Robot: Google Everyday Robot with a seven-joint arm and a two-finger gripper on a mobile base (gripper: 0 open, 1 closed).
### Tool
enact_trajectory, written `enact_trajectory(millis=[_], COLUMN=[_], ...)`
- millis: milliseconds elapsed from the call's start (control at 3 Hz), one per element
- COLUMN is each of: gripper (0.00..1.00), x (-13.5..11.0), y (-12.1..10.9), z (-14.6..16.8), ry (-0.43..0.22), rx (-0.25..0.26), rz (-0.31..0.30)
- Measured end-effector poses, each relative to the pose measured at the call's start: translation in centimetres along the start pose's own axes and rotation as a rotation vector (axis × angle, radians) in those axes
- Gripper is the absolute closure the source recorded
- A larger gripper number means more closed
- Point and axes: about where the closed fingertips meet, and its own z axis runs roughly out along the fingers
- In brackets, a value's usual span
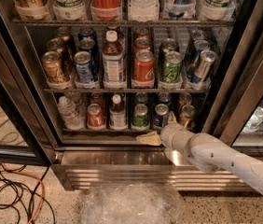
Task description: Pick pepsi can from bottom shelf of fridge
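**Fridge** (122, 169): door open, racks stocked w/ drinks.

**Bottom shelf** (99, 131), front row L to R: water bottle (68, 112), red can (95, 116), brown bottle (118, 112), green can (141, 117), pepsi can (160, 115), copper can (187, 115).

**Pepsi can:** upright, front of its lane, btwn green and copper cans.

**Gripper** (155, 128): at shelf's front edge, just below pepsi can. Fingers apart, one pointing left along the edge, the other up by the can's right side. Holding nothing; contact w/ can can't be told.

**Floor:** plastic bag (131, 203), cables (10, 195) at left.
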Motion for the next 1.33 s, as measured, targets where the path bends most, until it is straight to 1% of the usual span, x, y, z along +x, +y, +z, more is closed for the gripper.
enact_trajectory(millis=[333, 667, 1000, 1333], gripper=[0.0, 0.0, 0.18, 0.42], x=[-0.7, -1.2, -1.5, -1.9], y=[-1.4, -1.9, -2.1, -2.2], z=[1.6, 1.9, 2.5, 2.4], ry=[-0.024, -0.03, -0.034, -0.033], rx=[0.015, 0.023, 0.027, 0.028], rz=[-0.023, -0.034, -0.052, -0.055])
